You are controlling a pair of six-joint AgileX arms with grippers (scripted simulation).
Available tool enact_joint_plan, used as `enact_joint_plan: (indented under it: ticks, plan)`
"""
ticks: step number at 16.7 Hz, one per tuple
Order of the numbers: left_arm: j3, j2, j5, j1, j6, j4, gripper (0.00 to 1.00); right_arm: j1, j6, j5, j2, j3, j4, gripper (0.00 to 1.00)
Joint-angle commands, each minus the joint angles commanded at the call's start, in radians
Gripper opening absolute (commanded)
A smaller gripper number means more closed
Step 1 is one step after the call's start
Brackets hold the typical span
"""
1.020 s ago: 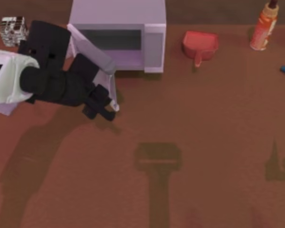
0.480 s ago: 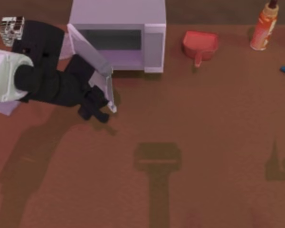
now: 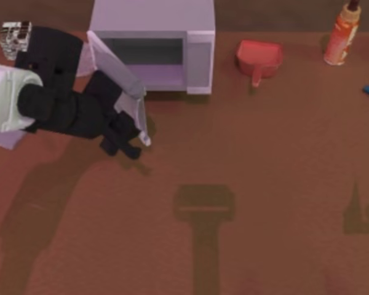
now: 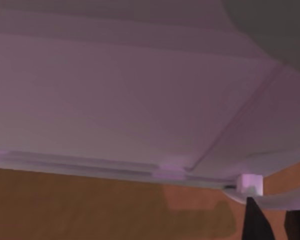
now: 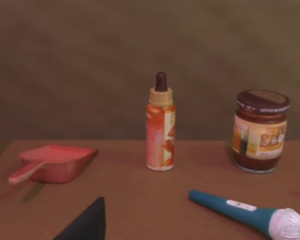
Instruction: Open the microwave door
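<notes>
a reddish-brown table (image 3: 264, 184) carries a boxy silver-grey microwave (image 3: 152, 18) at the far left, a small mirrored cube (image 3: 16, 35) further left, a red scoop-shaped container (image 3: 259, 58), an orange dropper bottle (image 3: 342, 37), a brown-lidded jar (image 5: 260, 131) and a teal microphone (image 5: 247, 214) at the right.

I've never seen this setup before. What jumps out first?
The big silver-grey microwave at the table's far left, its door swung well open. The black left arm reaches to the door's free edge, its end effector there. To the right sit a red scoop and an orange bottle.
</notes>
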Motion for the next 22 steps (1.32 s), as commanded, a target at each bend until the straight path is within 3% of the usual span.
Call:
enact_joint_plan:
  ticks: [13,22]
  plan:
    - [0.0,0.0,0.0,0.0,0.0,0.0,0.0,0.0,0.0,0.0,0.0,0.0,0.0,1.0]
    - [0.002,-0.003,0.045,0.029,0.07,-0.032,0.0,0.0,0.0,0.0,0.0,0.0,0.0,1.0]
